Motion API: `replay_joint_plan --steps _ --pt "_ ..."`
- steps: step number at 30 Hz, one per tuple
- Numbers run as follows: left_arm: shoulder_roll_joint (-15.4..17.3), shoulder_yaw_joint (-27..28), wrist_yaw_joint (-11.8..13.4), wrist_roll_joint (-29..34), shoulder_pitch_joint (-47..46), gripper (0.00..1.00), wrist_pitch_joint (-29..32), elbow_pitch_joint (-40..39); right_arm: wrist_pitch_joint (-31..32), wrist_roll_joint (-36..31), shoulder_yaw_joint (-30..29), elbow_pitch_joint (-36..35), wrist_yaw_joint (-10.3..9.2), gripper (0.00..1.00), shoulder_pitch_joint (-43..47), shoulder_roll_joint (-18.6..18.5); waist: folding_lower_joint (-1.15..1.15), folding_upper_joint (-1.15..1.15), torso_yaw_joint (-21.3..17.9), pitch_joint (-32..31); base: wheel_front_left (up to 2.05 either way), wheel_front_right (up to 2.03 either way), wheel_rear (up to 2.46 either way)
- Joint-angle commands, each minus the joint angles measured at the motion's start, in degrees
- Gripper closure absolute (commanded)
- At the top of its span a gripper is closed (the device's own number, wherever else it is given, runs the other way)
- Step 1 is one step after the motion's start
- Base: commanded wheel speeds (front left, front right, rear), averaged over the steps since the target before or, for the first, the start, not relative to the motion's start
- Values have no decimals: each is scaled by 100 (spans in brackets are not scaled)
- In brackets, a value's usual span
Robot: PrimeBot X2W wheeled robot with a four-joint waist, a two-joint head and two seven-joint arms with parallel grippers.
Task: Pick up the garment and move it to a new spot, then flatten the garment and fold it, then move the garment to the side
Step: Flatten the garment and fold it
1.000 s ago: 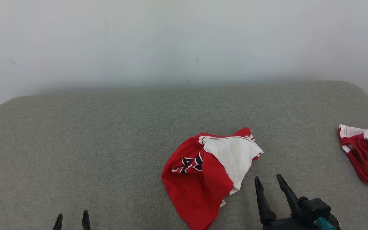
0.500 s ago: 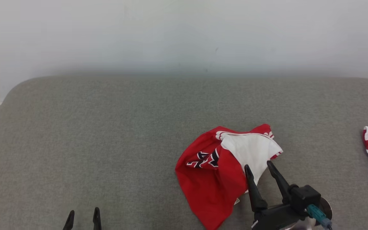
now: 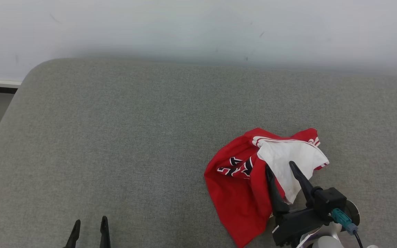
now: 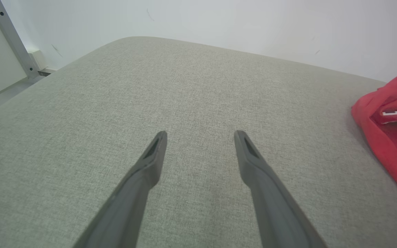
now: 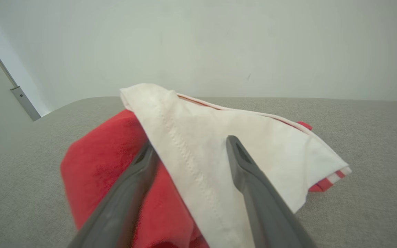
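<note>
Garment crumpled, soft red-and-white cloth, on coarse grey woven cushion

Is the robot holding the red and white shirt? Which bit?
Nothing is held. The right gripper stands open over the white fold of the garment; the left gripper is open above the grey cushion.

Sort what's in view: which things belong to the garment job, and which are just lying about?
Job: red-and-white garment; right end effector, open at the garment; left end effector, open; grey padded surface.
Lying about: white wall; metal post.
</note>
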Motion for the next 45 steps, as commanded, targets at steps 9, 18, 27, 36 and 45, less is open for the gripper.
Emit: replay_joint_plan --steps 9,18,27,36,45 --pt "-6 -32 23 -5 -25 0 -18 19 1 16 -201 -94 -16 78 109 8 0 -1 -123 -68 0 0 0" --pt "-7 -19 -7 6 119 0 -18 110 1 -31 -636 -593 -16 100 95 9 0 -1 -235 -327 0 0 0" --pt "-8 -227 -52 -83 143 0 -18 224 1 -315 -462 -826 -16 100 -938 -346 0 -1 -161 -438 0 0 0" --pt "-7 -747 -68 -237 -43 0 -18 354 2 -440 436 -185 -16 100 -2674 -621 0 -1 350 -242 0 0 0" --pt "-7 -889 15 -283 -51 0 -18 465 1 -534 318 121 -16 100 -4491 -596 0 -1 949 -158 0 0 0"
